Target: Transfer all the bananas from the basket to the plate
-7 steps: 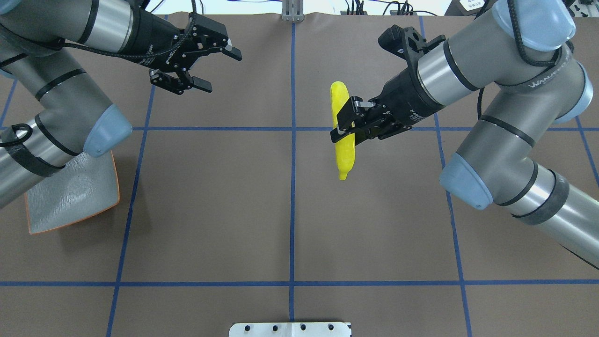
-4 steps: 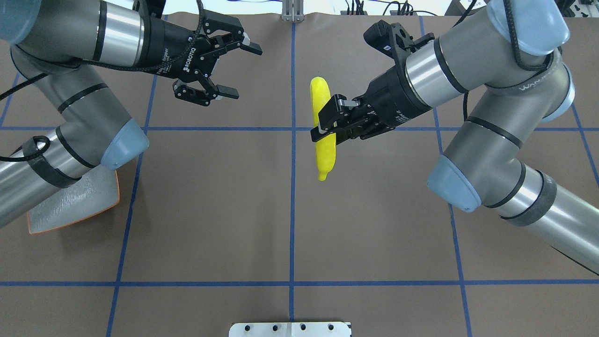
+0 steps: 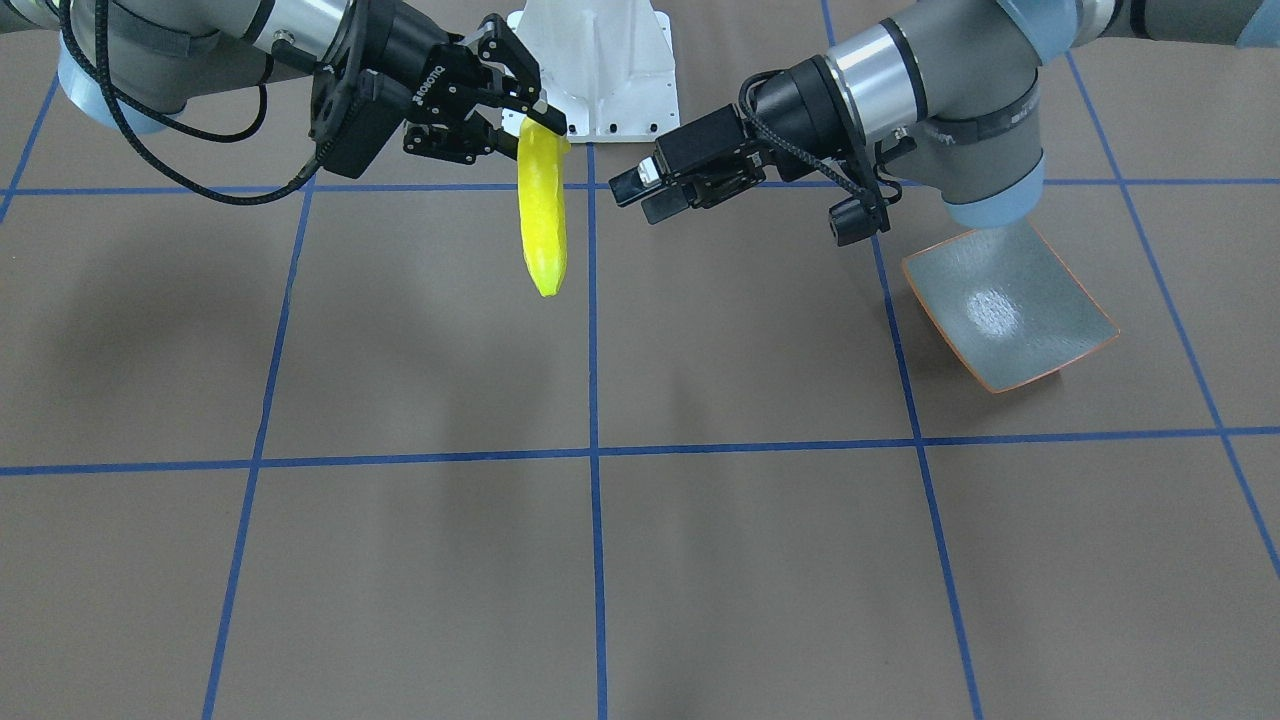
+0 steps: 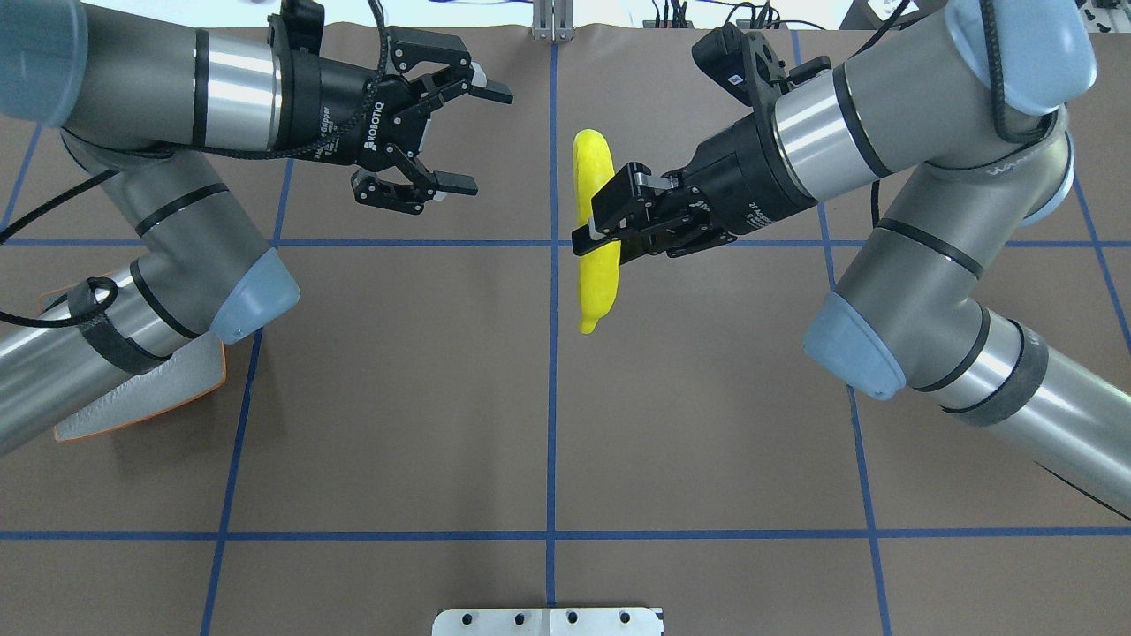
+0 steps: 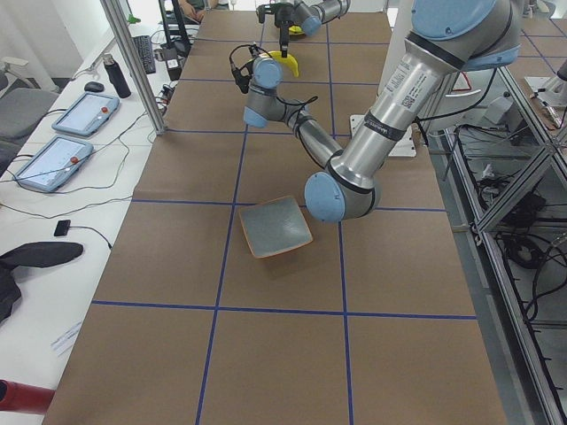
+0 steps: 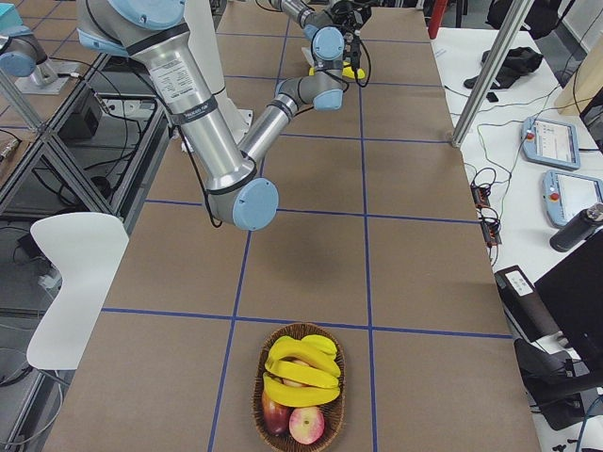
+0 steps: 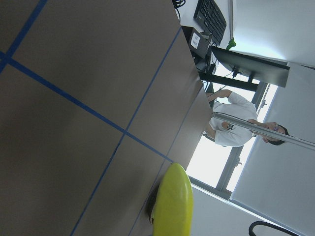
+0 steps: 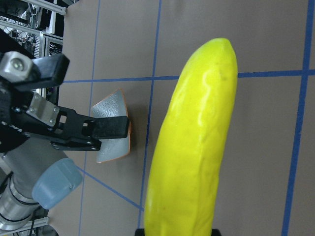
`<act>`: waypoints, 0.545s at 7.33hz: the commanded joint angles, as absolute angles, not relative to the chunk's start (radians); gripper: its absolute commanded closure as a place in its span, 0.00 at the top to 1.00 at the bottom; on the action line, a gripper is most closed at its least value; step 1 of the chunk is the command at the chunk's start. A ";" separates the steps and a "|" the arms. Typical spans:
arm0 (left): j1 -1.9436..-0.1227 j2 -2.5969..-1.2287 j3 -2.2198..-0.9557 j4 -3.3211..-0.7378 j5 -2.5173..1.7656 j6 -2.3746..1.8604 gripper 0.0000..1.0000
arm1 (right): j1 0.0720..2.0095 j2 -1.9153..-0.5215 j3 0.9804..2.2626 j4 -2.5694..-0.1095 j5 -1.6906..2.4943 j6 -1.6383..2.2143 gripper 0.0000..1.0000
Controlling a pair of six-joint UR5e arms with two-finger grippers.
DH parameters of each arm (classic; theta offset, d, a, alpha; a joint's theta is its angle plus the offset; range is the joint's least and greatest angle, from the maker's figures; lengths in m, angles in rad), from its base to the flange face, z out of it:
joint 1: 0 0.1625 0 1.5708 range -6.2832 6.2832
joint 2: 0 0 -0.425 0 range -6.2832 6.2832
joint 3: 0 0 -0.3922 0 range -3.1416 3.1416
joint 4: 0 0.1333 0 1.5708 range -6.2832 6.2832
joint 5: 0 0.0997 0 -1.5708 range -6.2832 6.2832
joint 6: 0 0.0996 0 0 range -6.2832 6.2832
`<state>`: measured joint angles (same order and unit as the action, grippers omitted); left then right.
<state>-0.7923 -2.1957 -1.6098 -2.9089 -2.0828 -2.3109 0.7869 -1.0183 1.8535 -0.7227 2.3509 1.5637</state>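
Note:
My right gripper is shut on the middle of the paler, straighter banana and holds it above the table near the centre line; the banana also shows in the front view and fills the right wrist view. My left gripper is open and empty, a short way to the banana's left, jaws facing it. The grey-green plate with its orange rim lies on the table's left side, partly under my left arm. The basket at the table's far right end holds four deeper yellow bananas.
Red apples lie in the basket beside the bananas. A white mounting base sits at the robot's side of the table. Blue tape lines cross the brown table top. Tablets and cables lie on a side desk.
My right gripper has carried the banana leftward toward the centre line. My left gripper, still open, has moved rightward toward the banana, and my left arm now covers more of the plate.

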 commanded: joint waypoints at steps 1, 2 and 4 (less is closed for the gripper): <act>-0.769 -2.195 -1.606 -2.941 -2.057 -2.319 0.99 | 0.772 -1.016 1.852 -0.660 2.332 1.624 0.00; -0.761 -2.198 -1.606 -2.942 -2.059 -2.313 0.99 | 0.764 -1.011 1.852 -0.660 2.333 1.621 0.00; -0.741 -2.210 -1.603 -2.950 -2.060 -2.283 0.99 | 0.746 -0.993 1.850 -0.660 2.342 1.597 0.00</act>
